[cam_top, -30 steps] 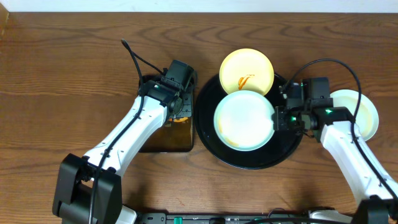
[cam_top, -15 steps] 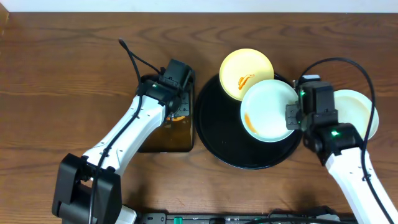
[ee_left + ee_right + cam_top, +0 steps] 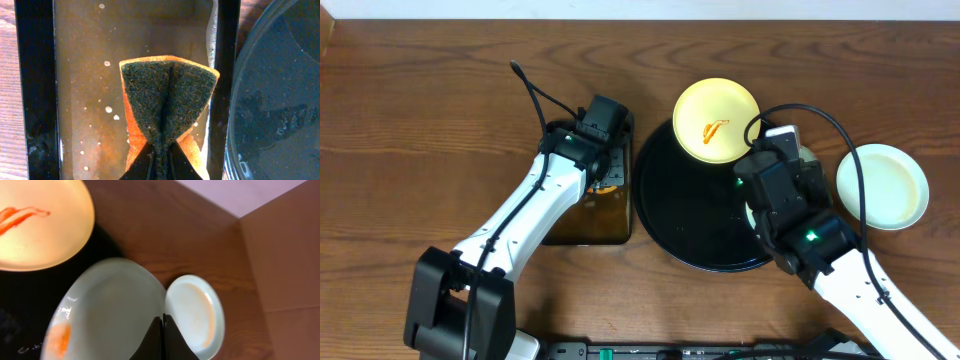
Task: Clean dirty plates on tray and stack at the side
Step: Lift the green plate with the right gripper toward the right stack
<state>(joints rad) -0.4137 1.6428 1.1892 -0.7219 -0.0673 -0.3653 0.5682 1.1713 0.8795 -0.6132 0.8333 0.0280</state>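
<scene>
The right gripper point(image 3: 162, 330) pinches the rim of a smeared pale mint-blue round plate point(image 3: 107, 310) above the glossy black round tray point(image 3: 670, 215). The left gripper point(image 3: 161, 160) clamps a green-orange sponge point(image 3: 167, 95) in a dark pan point(image 3: 85, 75).

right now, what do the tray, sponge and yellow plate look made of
Tray: glossy black, likely plastic or lacquer; it mirrors light. Sponge: soft orange foam with a coarse dark-green scouring face, folded where pinched. Yellow plate: smooth, faintly glossy, plastic or glazed ceramic; cannot tell which.
</scene>
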